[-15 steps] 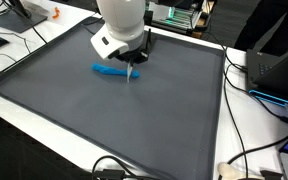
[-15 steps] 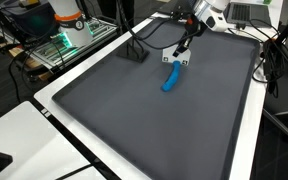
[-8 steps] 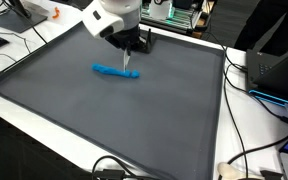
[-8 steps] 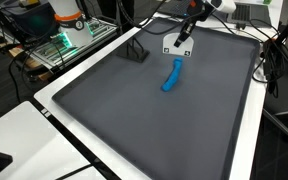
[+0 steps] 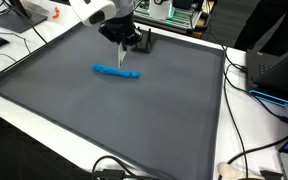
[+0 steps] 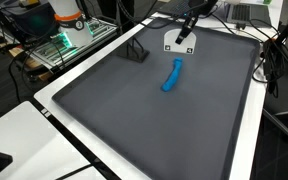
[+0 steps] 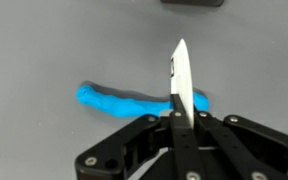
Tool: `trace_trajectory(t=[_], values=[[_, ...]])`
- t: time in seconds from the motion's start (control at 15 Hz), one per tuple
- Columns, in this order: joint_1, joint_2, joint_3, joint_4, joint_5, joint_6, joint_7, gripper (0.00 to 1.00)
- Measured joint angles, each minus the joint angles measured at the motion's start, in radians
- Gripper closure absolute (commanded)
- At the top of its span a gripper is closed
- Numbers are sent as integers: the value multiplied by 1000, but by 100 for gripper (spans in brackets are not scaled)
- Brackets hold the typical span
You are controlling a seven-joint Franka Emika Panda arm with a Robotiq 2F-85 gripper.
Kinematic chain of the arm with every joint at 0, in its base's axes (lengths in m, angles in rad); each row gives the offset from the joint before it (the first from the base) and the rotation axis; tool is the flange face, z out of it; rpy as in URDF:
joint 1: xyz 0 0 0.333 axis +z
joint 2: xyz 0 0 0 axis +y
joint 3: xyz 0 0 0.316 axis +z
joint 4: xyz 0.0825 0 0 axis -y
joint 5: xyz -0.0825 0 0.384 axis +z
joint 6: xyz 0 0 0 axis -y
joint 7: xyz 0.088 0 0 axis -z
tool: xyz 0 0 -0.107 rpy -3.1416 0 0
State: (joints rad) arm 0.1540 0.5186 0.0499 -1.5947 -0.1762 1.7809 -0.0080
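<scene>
While my tool pinches a thin white card by one edge, I hang over the far part of the grey mat that covers most of the worktop. The fingers are pressed together on the card with nothing else between them. The wrist view shows the card edge-on, sticking straight out past the fingertips like a blade.

The grip looks chosen to leave the long free edge bare, so that this edge, not the fingers, would meet whatever lies below.

A blue strip lies flat and loose on the mat, held by nothing. From the wrist it runs crosswise behind the card's edge. In an exterior view the card shows its broad face, with bare mat between it and the strip, so I judge the two to be near but apart. Whether the card's lower edge clears the mat I cannot tell for certain.

The arm comes in from the mat's far side, with the wrist bent so that the tool points down at the mat. A small black stand sits on the mat off to one side, apart from card and strip.
</scene>
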Motion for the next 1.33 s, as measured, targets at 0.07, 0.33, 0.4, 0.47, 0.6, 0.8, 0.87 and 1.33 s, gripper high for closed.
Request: trace_trajectory(t=[0.07,0.33,0.4,0.47,0.6,0.8,0.87,1.33], values=[[0,4,-1,0,-1,3,0,99],[0,32,-1,15,-2,14,0,99],[0,40,-1,20,-2,22,0,99],[0,49,-1,24,-2,31,0,99],[1,65,-1,30,-4,46,0,99],[2,89,-1,41,-4,50,-1,99],[3,96,-1,45,-4,50,-1,99],[4,118,-1,51,-32,72,-2,99]])
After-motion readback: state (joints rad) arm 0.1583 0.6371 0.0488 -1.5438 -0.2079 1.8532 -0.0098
